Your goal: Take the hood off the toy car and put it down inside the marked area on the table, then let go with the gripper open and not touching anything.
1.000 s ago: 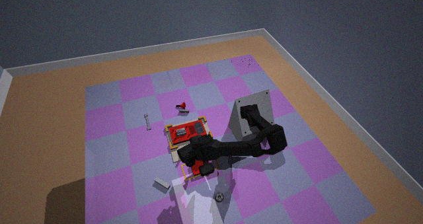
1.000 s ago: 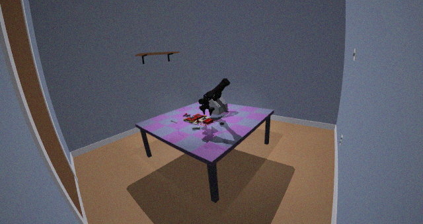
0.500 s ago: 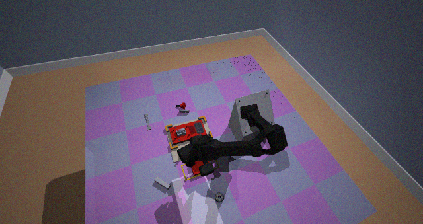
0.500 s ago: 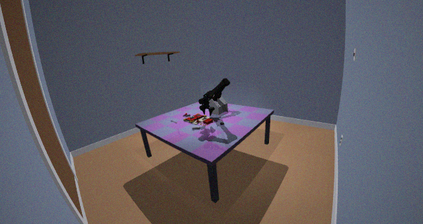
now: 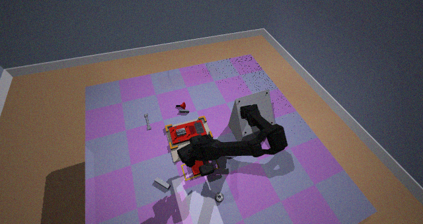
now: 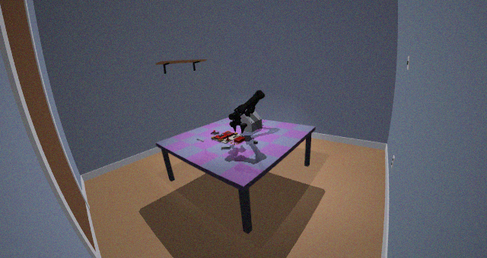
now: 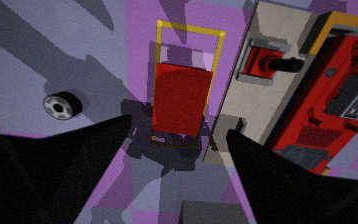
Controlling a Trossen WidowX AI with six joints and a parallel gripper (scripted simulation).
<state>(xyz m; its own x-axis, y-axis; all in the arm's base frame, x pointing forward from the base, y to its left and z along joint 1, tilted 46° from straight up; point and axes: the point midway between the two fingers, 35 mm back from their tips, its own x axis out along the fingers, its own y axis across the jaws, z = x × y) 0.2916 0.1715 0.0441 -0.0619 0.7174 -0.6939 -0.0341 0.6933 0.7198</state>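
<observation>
The hood, a flat red panel point(image 5: 197, 168) point(image 6: 240, 139) point(image 7: 182, 100), lies on the table within the marked area, a thin yellow outline point(image 5: 184, 172) point(image 7: 191, 28). In the wrist view it sits toward the outline's lower end, and its left edge overlaps the left line. My gripper point(image 6: 239, 132) point(image 7: 180, 126) is wide open and empty, with its fingertips above the table and apart from the hood. The toy car point(image 5: 195, 125) point(image 7: 310, 135), red with orange corners, stands beside the marked area. The arm partly covers the hood and outline in the top view.
A beige board point(image 7: 237, 100) with a red part and black knob lies between outline and car. A wheel point(image 5: 219, 197) point(image 7: 60, 106) and a grey bar point(image 5: 162, 183) point(image 7: 210, 212) lie nearby. A link-shaped piece point(image 5: 147, 121) and a small red part point(image 5: 184, 106) lie beyond the car.
</observation>
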